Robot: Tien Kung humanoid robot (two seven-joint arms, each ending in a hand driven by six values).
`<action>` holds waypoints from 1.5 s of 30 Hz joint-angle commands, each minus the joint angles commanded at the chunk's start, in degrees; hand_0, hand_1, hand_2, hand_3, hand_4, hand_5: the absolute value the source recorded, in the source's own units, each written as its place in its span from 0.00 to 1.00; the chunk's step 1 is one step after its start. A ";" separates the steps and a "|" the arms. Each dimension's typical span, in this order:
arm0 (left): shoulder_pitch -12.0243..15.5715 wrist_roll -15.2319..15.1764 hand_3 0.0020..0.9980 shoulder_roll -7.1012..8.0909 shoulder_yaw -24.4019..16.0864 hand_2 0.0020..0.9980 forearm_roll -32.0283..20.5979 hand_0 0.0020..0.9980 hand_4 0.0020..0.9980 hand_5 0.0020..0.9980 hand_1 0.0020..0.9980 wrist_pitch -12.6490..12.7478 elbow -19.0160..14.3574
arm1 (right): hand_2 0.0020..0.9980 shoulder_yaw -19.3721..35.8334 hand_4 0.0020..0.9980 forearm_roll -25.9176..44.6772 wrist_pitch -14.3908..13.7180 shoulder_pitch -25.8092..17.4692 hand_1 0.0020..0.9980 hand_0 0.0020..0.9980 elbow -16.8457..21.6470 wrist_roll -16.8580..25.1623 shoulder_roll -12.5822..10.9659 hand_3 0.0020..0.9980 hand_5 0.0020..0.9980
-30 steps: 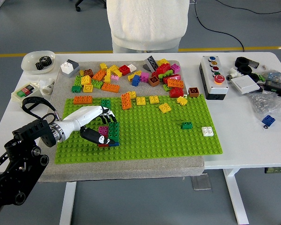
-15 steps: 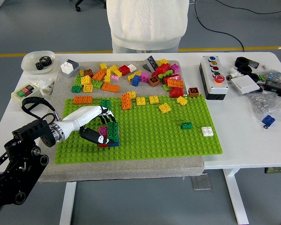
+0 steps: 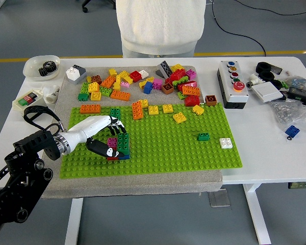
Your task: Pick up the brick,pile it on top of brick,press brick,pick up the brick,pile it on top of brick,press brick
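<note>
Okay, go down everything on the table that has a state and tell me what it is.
Left hand: shut on the brick stack.
Brick stack: upright on the green baseplate.
White brick: seated flat on the baseplate.
Bowl: holding black gears.

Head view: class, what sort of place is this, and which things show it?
Probably a robotics lab: a robot's left hand works at a brick stack on a green baseplate, beside a push-button control box.
</note>
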 joint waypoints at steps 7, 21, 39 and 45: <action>-0.15 -0.08 0.54 -0.15 -0.04 0.52 -0.30 0.71 0.79 0.23 0.59 0.43 -0.05 | 0.71 0.00 0.86 0.00 -0.01 0.04 0.64 0.74 0.00 0.01 0.02 0.62 0.41; -0.39 -0.24 0.55 -0.13 -0.29 0.52 0.15 0.71 0.82 0.21 0.59 0.68 0.27 | 0.71 -0.03 0.86 0.00 -0.02 0.00 0.64 0.74 0.00 0.06 0.03 0.62 0.41; -0.34 -0.53 0.55 -0.04 -0.40 0.53 0.64 0.71 0.92 0.23 0.62 0.20 0.39 | 0.71 -0.19 0.86 0.00 -0.02 0.00 0.64 0.74 0.00 0.10 0.08 0.62 0.41; -0.29 -0.60 0.55 -0.02 -0.59 0.53 0.72 0.72 0.98 0.23 0.62 0.15 0.45 | 0.71 -0.25 0.86 0.00 -0.01 -0.09 0.64 0.74 0.00 0.13 0.10 0.62 0.41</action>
